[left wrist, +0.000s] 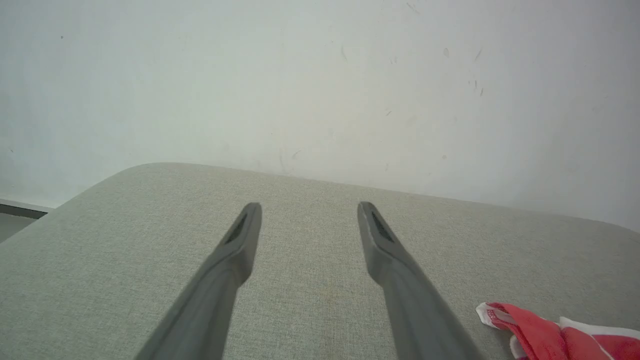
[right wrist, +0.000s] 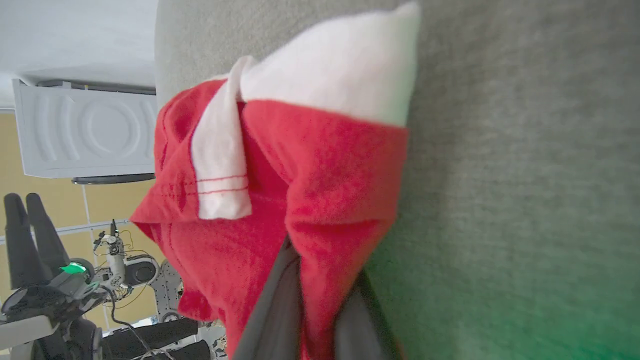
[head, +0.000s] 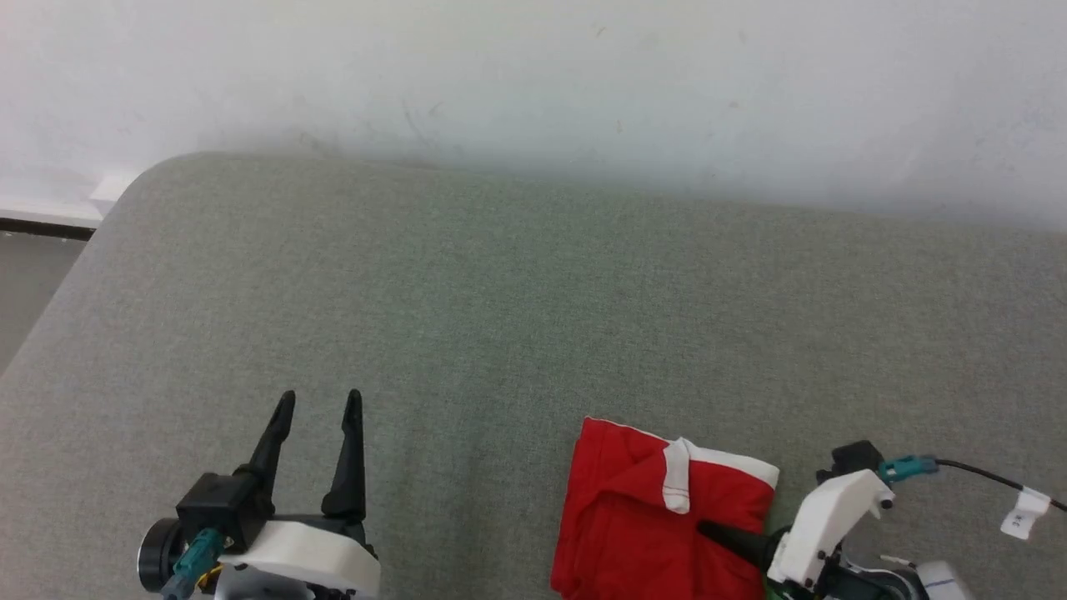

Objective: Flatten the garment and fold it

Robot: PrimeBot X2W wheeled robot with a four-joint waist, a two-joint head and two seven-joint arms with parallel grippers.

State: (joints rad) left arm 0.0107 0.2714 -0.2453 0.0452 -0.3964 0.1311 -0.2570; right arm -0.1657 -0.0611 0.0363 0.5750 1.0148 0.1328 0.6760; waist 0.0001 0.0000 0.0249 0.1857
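While the garment (head: pixel 633 517) is lying crumpled at the near right of the grey fabric surface (head: pixel 500 292), we are judging flattening barely begun and folding undone, our right gripper (head: pixel 708 530) clamping a red fold, our left gripper (head: pixel 320 397) hanging spread apart, empty.

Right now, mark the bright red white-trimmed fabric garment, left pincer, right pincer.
bright red white-trimmed fabric garment (head: pixel 633 533): head view, red middle panel.
left pincer (head: pixel 321 395): head view, gap between its dark fingertips.
right pincer (right wrist: pixel 324 257): right wrist view, between its fingertips.
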